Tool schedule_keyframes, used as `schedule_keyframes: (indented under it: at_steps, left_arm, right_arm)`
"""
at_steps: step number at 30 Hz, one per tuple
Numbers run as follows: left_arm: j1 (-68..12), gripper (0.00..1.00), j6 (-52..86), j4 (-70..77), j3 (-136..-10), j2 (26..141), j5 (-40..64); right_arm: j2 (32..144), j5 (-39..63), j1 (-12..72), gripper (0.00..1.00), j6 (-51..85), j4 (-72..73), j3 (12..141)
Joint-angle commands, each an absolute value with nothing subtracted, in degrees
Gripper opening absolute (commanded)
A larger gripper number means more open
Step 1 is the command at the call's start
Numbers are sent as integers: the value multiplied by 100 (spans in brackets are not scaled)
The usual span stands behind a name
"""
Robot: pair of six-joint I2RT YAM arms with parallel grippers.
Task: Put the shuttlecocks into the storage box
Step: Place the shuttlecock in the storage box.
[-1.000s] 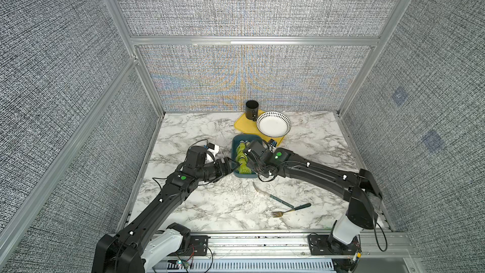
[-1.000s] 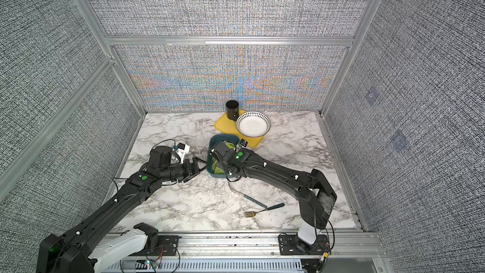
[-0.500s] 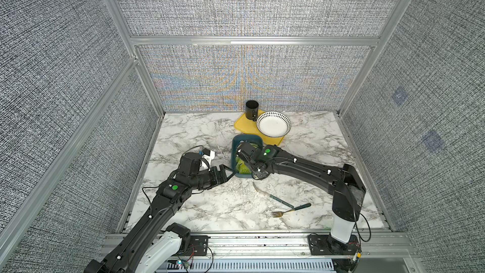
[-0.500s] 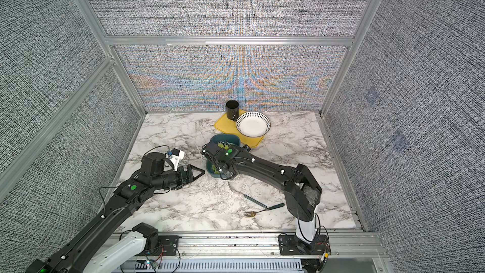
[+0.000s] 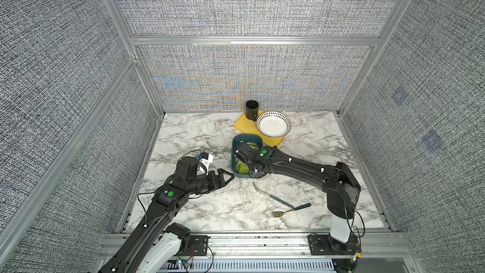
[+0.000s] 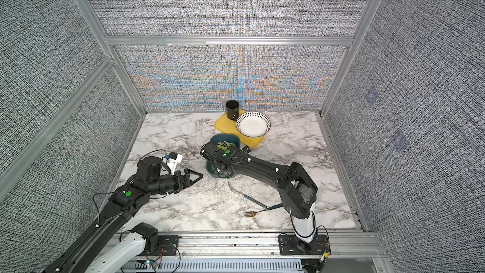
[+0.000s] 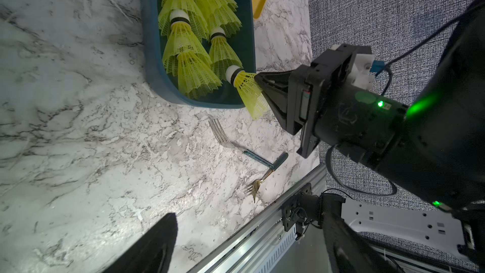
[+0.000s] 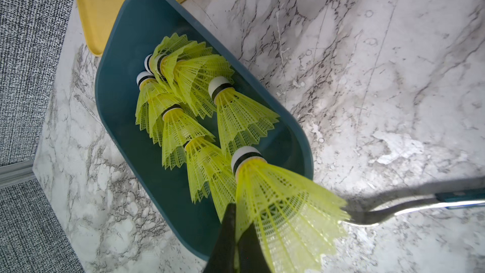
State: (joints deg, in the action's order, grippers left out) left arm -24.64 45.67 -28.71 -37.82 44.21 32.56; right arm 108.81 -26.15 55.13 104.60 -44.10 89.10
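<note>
- One marble worktop (image 5: pixel 199 137) carries everything; in both top views no shuttlecock lies loose on its bare surface.
- Two arms reach toward the middle of it. The right arm stretches over the storage box (image 5: pixel 234 153), while the left arm is held raised beside that box.
- Left pincer (image 5: pixel 229 178): released, jaws spread, nothing between them. Its tips hover beside the box's near corner, clear of the wall.
- Right pincer (image 8: pixel 237 221): clenched on the skirt edge of one shuttlecock (image 8: pixel 275 200). That one's white tip hangs over the near end of the box, and its skirt flares out past the rim.
- Behind the box lies a yellow tray (image 5: pixel 245 124), bearing a white bowl (image 5: pixel 284 119) and a black cup (image 5: pixel 252 110); none of these holds a shuttlecock, as far as shows.
- Inside the box at least six shuttlecocks (image 8: pixel 183 95) lie on their sides, skirts overlapping in a loose heap.
- Near the front edge lie a silver fork (image 5: pixel 273 196) and a gold fork (image 5: pixel 288 210), apart from the box.
- Judged from this, the task is almost finished: the held shuttlecock looks like the last one, and it needs only to be carried fully over the box and let go.
</note>
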Motion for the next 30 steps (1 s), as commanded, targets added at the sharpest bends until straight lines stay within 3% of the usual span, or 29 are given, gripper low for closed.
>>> schedule_keyframes:
  at_steps: [1, 11, 30]
  left_arm:
    - [-2469, 90, 4518, -3044, -3883, 4353, 3279]
    - [-2469, 90, 4612, -3167, -3978, 4217, 3256]
    - [-2461, 90, 4702, -3075, -4070, 4229, 3176]
  right_arm:
    - [10943, -2726, 5476, 0, 10773, -4207, 8912]
    - [11117, -2807, 5392, 0, 10905, -4074, 8948]
    - [11569, -2254, 5306, 0, 11108, -5300, 9764]
